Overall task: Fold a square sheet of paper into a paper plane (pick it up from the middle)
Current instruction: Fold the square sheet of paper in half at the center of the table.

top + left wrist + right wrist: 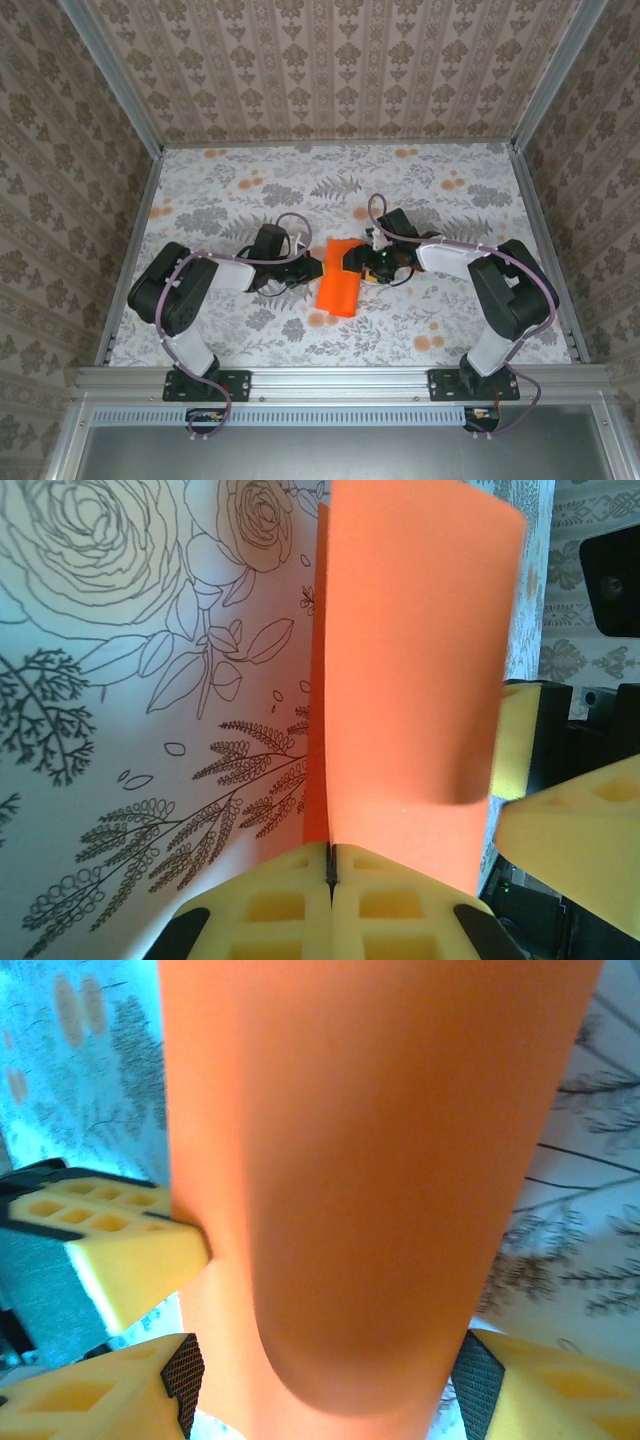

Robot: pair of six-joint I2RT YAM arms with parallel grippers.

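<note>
Left gripper (332,868) pinches shut on the 9 o'clock edge of the square sheet of paper (410,660), mid table (430,320); right gripper (320,1395) gapes around its bow at 3 o'clock; best hold pinch firm, flatten crease

The paper (338,288) lies at the middle of the table (240,190), between the two grippers. The left gripper (314,268) is at the paper's left edge, its pads pressed together on that edge. The right gripper (349,260) is at the paper's far right part, with one finger on each side of a raised curl of the sheet. The two grippers are just beside each other. Walls (350,70) stand left, right and far of the table.
</note>
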